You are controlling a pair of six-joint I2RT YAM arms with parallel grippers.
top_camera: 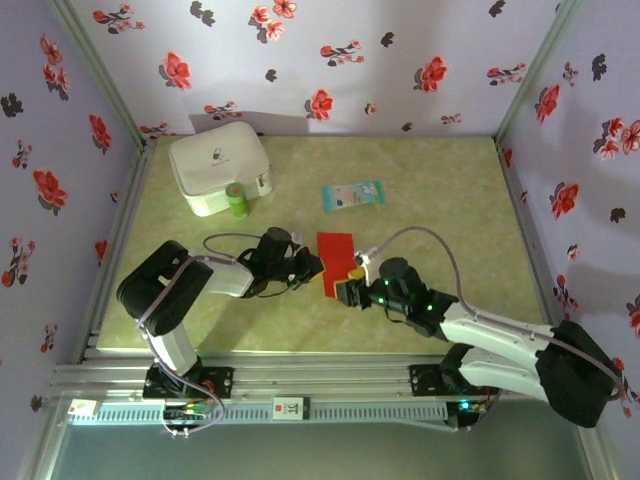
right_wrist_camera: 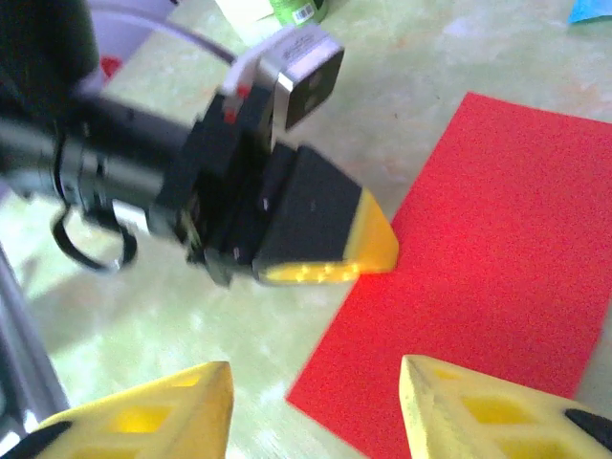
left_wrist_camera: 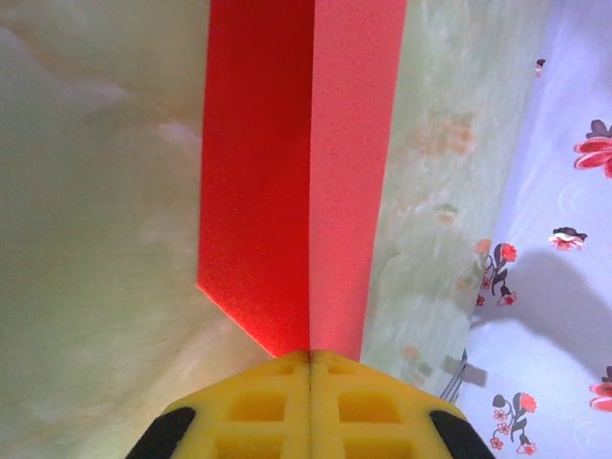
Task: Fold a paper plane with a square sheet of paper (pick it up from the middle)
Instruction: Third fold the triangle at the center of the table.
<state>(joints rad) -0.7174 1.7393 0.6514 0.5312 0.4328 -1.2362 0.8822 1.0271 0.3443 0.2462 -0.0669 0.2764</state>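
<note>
The square sheet of paper is bright red and lies near the table's middle as an upright rectangle. In the left wrist view the paper runs away from the fingers with a lengthwise crease, one half darker than the other. My left gripper is at its left edge, its yellow pads pressed together about midway along it. My right gripper hovers at the sheet's lower right. Its fingers stand apart over the paper's corner with nothing between them. They face the left gripper.
A white boxy case sits at the back left with a small green bottle in front of it. A pale blue packet lies just beyond the paper. Floral walls close in the table on three sides.
</note>
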